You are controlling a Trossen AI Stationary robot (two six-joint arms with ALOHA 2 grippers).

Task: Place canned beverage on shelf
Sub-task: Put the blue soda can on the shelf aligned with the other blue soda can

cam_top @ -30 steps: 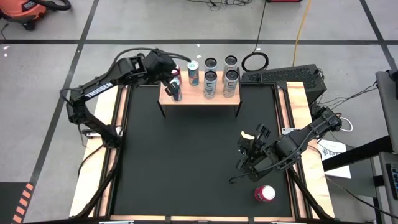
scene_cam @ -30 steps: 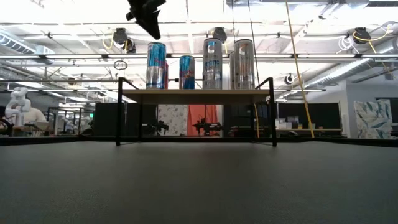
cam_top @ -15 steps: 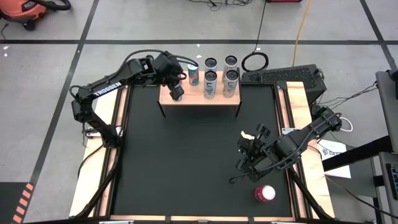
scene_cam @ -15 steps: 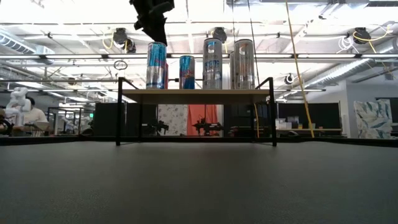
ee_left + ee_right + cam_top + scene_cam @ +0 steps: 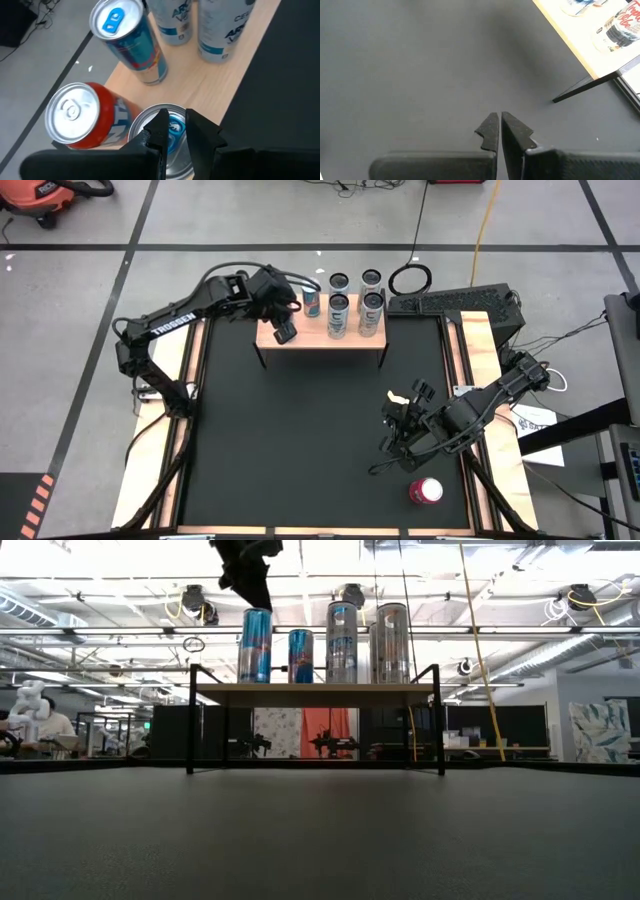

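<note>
Left end effector (image 5: 173,131) over can (image 5: 162,137) — shelf (image 5: 320,342) front-left corner

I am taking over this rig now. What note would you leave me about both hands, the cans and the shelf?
Left hand: above the left end of the shelf, over a standing can; it appears not to hold it.
Right hand: shut, empty, over the table's right side.
Done: that can and other cans stand on the shelf.
Left: one red can on the table near the right arm.
</note>
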